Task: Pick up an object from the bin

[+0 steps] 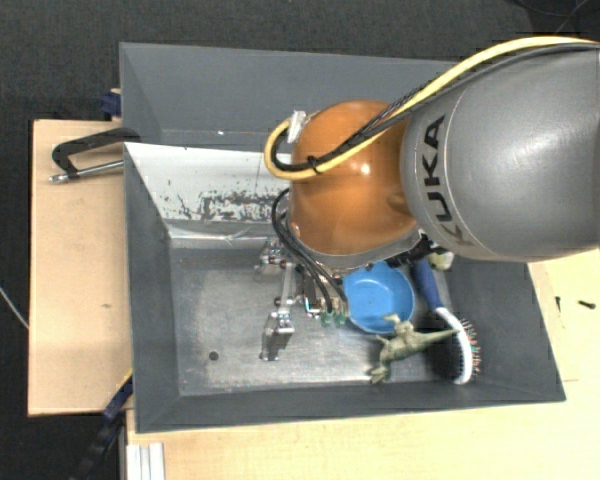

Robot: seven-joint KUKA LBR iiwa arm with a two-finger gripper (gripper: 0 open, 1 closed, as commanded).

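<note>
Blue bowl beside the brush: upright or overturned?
Upright, apparently: the blue bowl shows its hollow inside facing up, with nothing seen in it; the arm hides its far rim.

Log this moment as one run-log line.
tool: low over bare floor of grey metal bin | nearest: round blue plastic bowl, to its right | by bowl: green toy dinosaur, black-bristled brush

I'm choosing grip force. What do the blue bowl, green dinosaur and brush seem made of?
Blue bowl: likely hard plastic, smooth, faint sheen, even colour. Green dinosaur: probably moulded plastic or rubber, matte, thin limbs. Brush: blue handle and white rim, likely plastic, with dark bristles.
</note>
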